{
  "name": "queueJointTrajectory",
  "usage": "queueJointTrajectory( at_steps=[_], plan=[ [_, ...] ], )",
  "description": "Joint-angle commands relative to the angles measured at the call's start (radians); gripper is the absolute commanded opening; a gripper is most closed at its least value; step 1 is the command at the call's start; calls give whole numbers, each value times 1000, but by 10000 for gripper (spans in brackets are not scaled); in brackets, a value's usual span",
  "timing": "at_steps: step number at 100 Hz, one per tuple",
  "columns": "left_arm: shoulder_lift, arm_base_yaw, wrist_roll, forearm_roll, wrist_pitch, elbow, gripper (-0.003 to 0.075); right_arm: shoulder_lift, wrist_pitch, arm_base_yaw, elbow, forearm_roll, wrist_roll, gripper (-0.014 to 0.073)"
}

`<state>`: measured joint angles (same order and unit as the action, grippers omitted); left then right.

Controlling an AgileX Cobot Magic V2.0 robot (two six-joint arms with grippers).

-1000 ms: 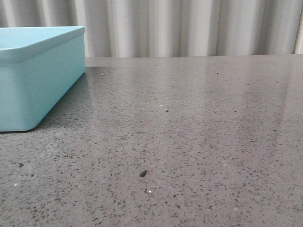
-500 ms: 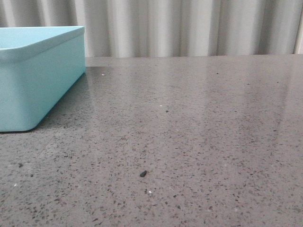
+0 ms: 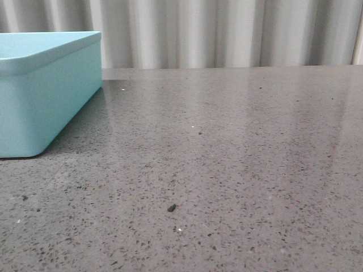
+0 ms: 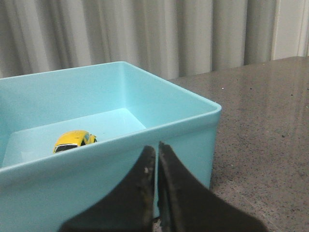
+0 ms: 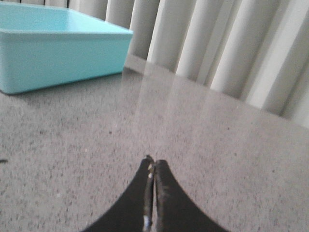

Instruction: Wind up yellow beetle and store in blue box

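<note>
The yellow beetle [image 4: 74, 140] sits on the floor inside the blue box [image 4: 193, 130], seen in the left wrist view. The box also shows at the left of the front view [image 3: 39, 102] and in the right wrist view [image 5: 58, 53]. My left gripper [image 4: 157, 147] is shut and empty, outside the box, close to its near wall. My right gripper [image 5: 154, 163] is shut and empty above the bare grey table, well away from the box. Neither gripper shows in the front view.
The speckled grey tabletop [image 3: 227, 158] stretches to the right of the box. A small dark speck [image 3: 171, 208] lies on it near the front. A pale pleated curtain [image 3: 227, 34] hangs behind the table's far edge.
</note>
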<state>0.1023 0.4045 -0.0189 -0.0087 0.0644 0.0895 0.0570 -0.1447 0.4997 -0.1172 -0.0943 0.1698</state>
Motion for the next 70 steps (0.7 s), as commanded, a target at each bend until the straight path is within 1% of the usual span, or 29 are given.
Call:
queueJointTrajectory(
  at_steps=[1, 7, 70],
  plan=[
    [12, 8, 9, -5, -86, 25, -21, 14, 135, -2, -27, -1, -5, -41],
    [12, 8, 9, -5, -86, 25, -21, 14, 155, -2, -27, -1, -5, -41],
    [12, 8, 9, -5, -78, 25, -21, 14, 155, -2, -26, -1, -5, -41]
  ],
)
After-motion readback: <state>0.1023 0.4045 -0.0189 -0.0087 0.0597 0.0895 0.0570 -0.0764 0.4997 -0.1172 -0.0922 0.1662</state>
